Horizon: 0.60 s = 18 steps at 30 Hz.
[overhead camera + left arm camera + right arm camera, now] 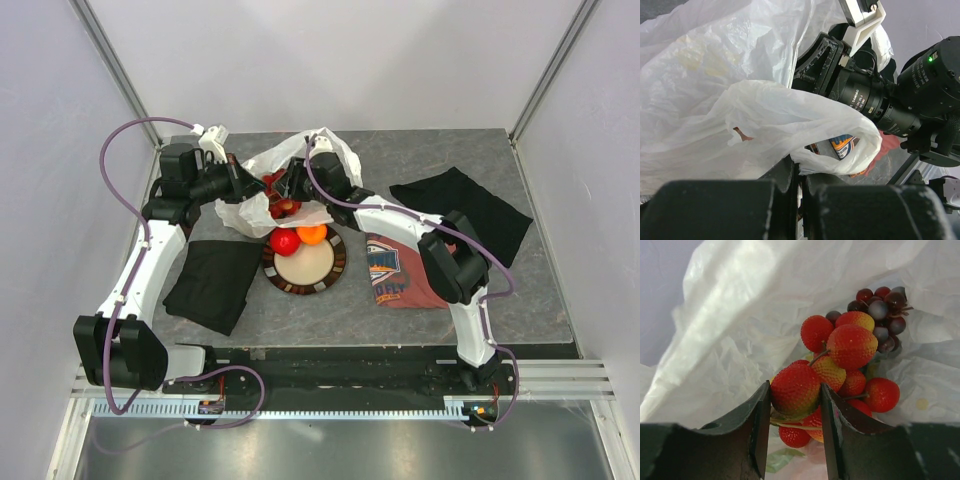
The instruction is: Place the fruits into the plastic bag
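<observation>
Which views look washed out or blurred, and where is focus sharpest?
Top external: even, diffuse light, faint shadows, all sharp, though the plastic bag is nearly blown out. Left wrist: the left gripper is a dark, blurred foreground mass. Right wrist: the red-yellow fruit cluster in the right gripper is crisp; bag behind glares.

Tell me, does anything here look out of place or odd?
Nothing is spilled or damaged. Only the red T-shirt looks out of place beside fruit. The apple and orange crowd the far rim of the plate, off-centre.
</observation>
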Available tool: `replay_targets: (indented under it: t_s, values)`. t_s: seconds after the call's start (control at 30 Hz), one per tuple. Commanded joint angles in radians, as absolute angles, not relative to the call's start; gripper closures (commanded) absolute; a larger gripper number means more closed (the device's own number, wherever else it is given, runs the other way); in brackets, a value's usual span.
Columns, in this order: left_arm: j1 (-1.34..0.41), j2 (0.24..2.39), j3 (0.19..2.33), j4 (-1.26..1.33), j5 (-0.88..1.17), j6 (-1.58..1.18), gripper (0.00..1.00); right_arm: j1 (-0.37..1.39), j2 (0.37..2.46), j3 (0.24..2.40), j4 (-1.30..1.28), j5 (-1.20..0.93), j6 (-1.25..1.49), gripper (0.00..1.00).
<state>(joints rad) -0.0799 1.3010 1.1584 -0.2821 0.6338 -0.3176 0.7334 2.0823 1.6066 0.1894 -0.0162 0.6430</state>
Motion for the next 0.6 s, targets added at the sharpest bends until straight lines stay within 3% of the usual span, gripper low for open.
replay_targets:
  t_s: [0.0, 0.13, 0.17, 0.27, 0.37, 0.57]
  values:
    - [-0.074, 1.305, 1.187, -0.261, 0.655, -0.341, 0.98, 0.739, 2.016, 1.591, 0.206, 0.035, 0.630, 0.84]
    - [-0.074, 1.305, 1.186, -0.259, 0.653, -0.341, 0.99, 0.741, 1.982, 1.568, 0.222, 0.037, 0.598, 0.61]
    - [-0.074, 1.305, 1.187, -0.261, 0.653, -0.341, 0.98, 0.741, 1.956, 1.557, 0.232, 0.043, 0.582, 0.44]
    - [-0.074, 1.302, 1.186, -0.261, 0.650, -0.341, 0.98, 0.738, 1.907, 1.522, 0.248, 0.061, 0.540, 0.26]
    - [-0.072, 1.301, 1.187, -0.261, 0.652, -0.341, 0.98, 0.738, 1.847, 1.464, 0.258, 0.083, 0.505, 0.18]
    - [-0.072, 1.296, 1.187, -0.261, 0.652, -0.341, 0.98, 0.736, 1.682, 1.346, 0.259, 0.113, 0.434, 0.13]
